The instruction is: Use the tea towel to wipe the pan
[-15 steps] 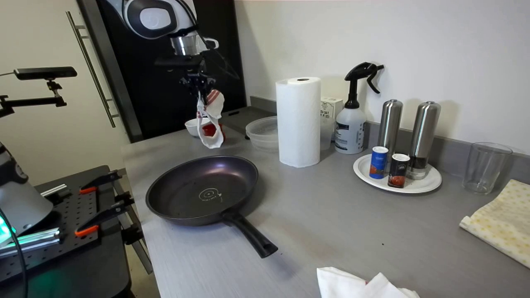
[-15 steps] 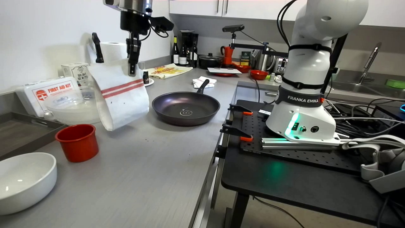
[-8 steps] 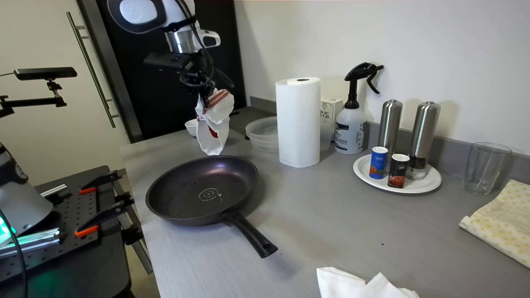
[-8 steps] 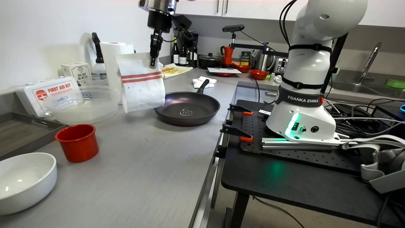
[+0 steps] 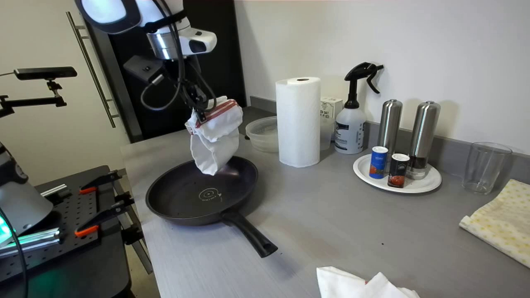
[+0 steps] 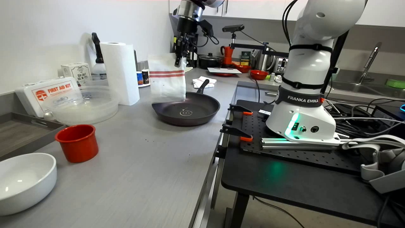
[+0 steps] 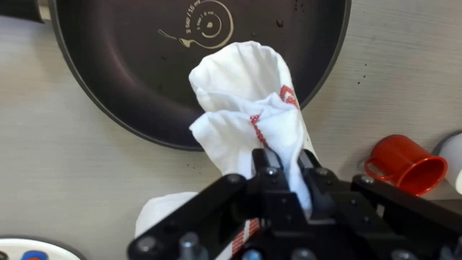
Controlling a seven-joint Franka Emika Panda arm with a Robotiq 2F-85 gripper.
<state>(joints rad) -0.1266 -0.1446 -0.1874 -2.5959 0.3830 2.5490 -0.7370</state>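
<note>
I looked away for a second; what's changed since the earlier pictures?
The gripper carried the tea towel toward the pan; the towel's lower part now hangs over it, contact unclear. Nothing was newly grasped or released. The pan, red cup and paper towel roll stayed put.

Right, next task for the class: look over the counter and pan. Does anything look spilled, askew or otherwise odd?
Yes: in the wrist view, small dark specks dot the counter beside the pan, and a drop-like spot lies inside it. They look odd because they seem spilled, perhaps crumbs or splashes; I cannot tell which.
</note>
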